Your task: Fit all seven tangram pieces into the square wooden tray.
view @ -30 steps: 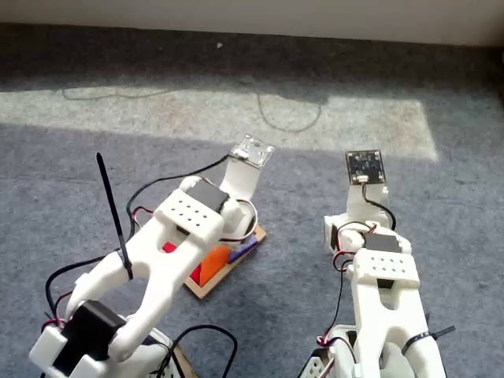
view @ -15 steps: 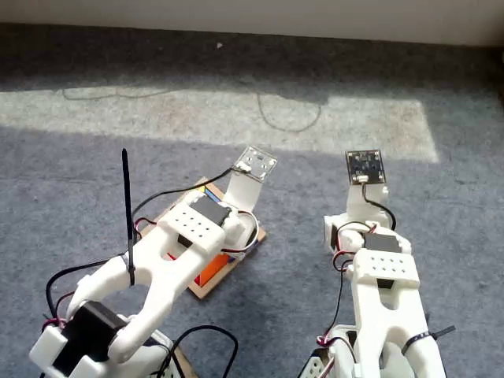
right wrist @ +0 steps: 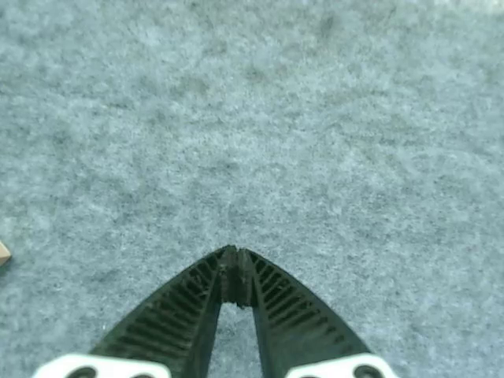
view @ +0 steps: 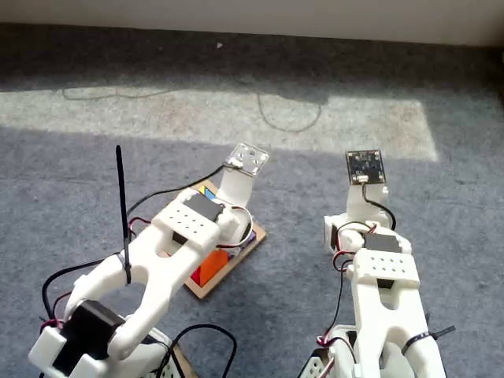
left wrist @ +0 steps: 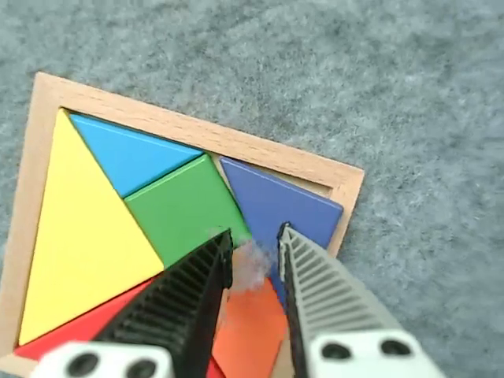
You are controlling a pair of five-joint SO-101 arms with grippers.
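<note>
Left wrist view — left claw (left wrist: pixel 254 232), slightly parted, above the green square (left wrist: pixel 181 209) in the tray (left wrist: pixel 197 131) — right claw (right wrist: pixel 236 253) closed.

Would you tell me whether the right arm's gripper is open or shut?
Shut: the right gripper has its fingers touching at the tips above the carpet.

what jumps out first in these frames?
The bright tangram pieces packed into the wooden tray catch the eye first in the left wrist view, above all the big yellow triangle. The left gripper hangs right over them, fingers apart. Off to the side, the right gripper sits shut over grey carpet.
</note>
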